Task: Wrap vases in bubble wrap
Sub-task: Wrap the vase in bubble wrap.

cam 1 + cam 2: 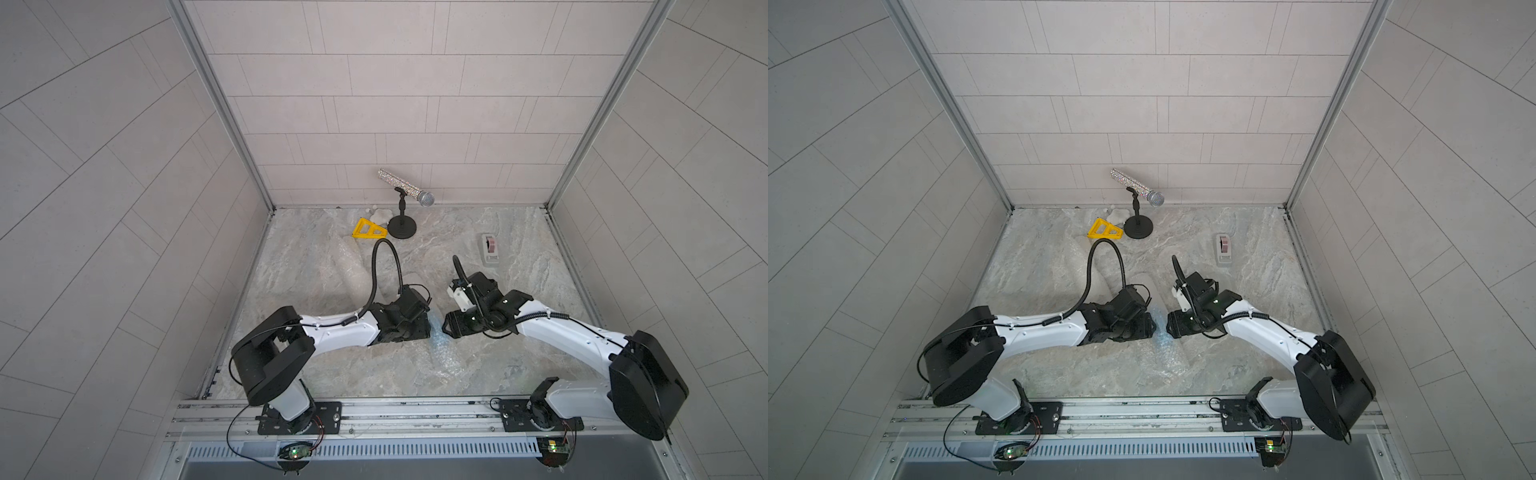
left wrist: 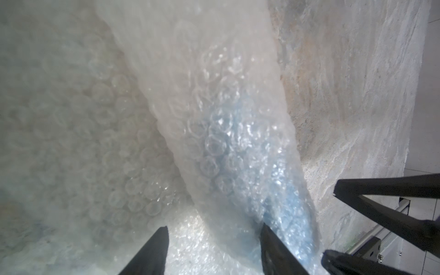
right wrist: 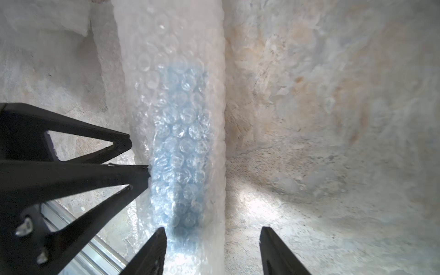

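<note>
Both top views are bright and evenly lit, with only soft shadows on the worktop [image 1: 519, 249]; the wall tiles [image 1: 83, 208] bow toward the edges. In the wrist views the bubble wrap [image 2: 214, 142] glints with glare, hazy close up, and the left claw [image 2: 213, 234] is blurred.

Rolled wrap [image 2: 190, 71] forms a tube, blue vase [image 2: 240, 133] showing through. At left gripper [image 2: 213, 227] jaws stand apart, one finger [image 2: 273, 250] against the tube. Marble table [image 2: 333, 95] beyond; right gripper [image 2: 329, 221] near the tube.
</note>
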`<state>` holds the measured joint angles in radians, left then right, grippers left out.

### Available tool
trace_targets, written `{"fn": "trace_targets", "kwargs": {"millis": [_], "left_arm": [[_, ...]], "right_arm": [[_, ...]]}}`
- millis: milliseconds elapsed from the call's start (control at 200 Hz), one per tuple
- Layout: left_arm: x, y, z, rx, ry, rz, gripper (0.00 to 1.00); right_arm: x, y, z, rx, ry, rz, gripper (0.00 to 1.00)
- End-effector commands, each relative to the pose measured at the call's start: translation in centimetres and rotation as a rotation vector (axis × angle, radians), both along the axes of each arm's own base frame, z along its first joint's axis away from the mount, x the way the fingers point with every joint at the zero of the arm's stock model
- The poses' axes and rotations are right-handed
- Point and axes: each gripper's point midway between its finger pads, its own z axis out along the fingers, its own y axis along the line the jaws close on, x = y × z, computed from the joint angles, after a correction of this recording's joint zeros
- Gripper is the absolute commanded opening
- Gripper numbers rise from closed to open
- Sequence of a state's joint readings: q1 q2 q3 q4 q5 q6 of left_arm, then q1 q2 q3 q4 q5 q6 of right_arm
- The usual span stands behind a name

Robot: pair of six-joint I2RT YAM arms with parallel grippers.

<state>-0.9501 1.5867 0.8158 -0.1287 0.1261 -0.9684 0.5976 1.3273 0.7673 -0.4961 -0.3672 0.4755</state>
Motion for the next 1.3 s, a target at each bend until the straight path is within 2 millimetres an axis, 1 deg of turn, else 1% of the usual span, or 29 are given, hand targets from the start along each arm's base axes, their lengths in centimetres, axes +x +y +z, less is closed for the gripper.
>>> {"fn": "trace_targets", "kwargs": {"millis": [0,70,130,225,290,410,545,681,831,901,966,1036,1156,1246,1296], "left_arm": [[-3.0,3.3,-3.4,0.14,0.09,-0.032,0.63],[-3.3,3.3,-3.4,0.129,0.094,-0.037,0.63],[-3.3,3.1,-3.2,0.119,0.096,-0.042,0.63],[-3.4,3.2,-3.5,0.116,0.103,-0.036,0.63],[-3.3,3.2,-3.4,0.103,0.094,-0.032,0.63],[-3.1,2.7,-2.8,0.089,0.09,-0.041,0.63],[-2.6,2.2,-1.5,0.057,0.06,-0.038,0.62],[-2.3,3.0,-0.3,0.045,0.037,-0.004,0.62],[-2.6,4.1,0.2,0.022,0.044,0.044,0.61],[-3.0,4.4,-0.2,-0.004,0.058,0.071,0.57],[-3.0,4.2,-0.8,-0.028,0.071,0.086,0.57],[-3.1,3.6,-1.5,-0.036,0.097,0.08,0.55],[-2.7,2.5,-2.1,-0.067,0.104,0.087,0.51],[-2.4,2.5,-2.6,-0.062,0.1,0.102,0.45],[-2.3,2.7,-3.0,-0.049,0.098,0.111,0.4]], "right_arm": [[0.1,1.5,0.8,0.059,0.017,0.012,0.65],[-0.1,2.0,0.7,0.064,0.022,0.025,0.66],[-0.1,2.1,0.4,0.06,0.037,0.019,0.66],[-0.2,2.4,-0.1,0.052,0.049,0.017,0.66],[-0.6,2.9,-0.3,0.042,0.05,0.042,0.66],[-1.1,3.4,-1.1,0.032,0.067,0.053,0.67],[-1.6,4.0,-2.0,0.012,0.082,0.076,0.67],[-2.2,4.3,-2.9,-0.045,0.081,0.11,0.65],[-2.4,3.9,-3.9,-0.086,0.086,0.117,0.63],[-2.5,3.6,-4.0,-0.093,0.083,0.115,0.61],[-2.5,3.4,-4.1,-0.099,0.079,0.112,0.61],[-2.6,3.2,-4.1,-0.102,0.077,0.107,0.61],[-2.6,3.0,-4.1,-0.105,0.071,0.096,0.61],[-2.5,2.9,-3.8,-0.101,0.06,0.087,0.6],[-2.4,2.7,-3.7,-0.101,0.055,0.081,0.6]]}}
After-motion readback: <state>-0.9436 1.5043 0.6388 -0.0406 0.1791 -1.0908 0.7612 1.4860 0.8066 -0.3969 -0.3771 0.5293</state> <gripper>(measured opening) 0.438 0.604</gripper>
